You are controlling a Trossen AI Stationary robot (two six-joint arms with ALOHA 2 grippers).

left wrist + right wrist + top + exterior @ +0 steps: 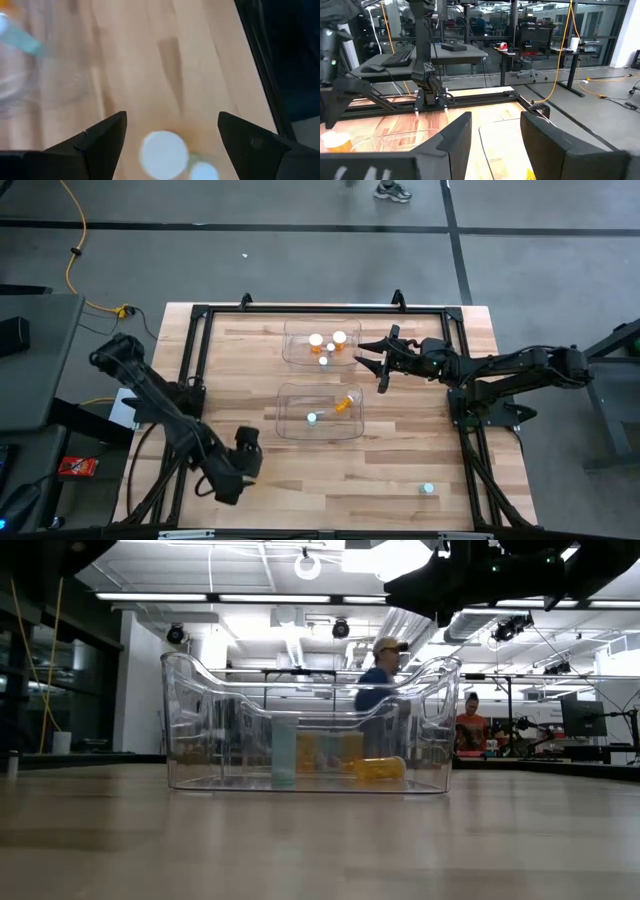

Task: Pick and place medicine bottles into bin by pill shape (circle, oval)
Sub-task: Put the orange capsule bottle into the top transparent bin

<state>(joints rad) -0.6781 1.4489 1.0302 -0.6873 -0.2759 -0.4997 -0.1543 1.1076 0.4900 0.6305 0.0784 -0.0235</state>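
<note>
Two clear bins stand mid-table. The far bin [320, 343] holds two orange bottles with white caps [328, 342]. The near bin [320, 412] holds an upright teal bottle [312, 418] [284, 750] and an orange bottle lying on its side [345, 404] [378, 768]. My left gripper [247, 442] [170, 135] is open, near-left of the near bin. A white-capped bottle [162, 154] shows between its fingers, untouched, with a second white round top [204, 171] beside it. My right gripper [366, 355] [495, 135] is open and empty, right of the far bin.
One small pale bottle [428, 489] stands alone near the table's near right corner. A black frame [200, 315] runs along the table's edges. People stand in the room behind the table [380, 680].
</note>
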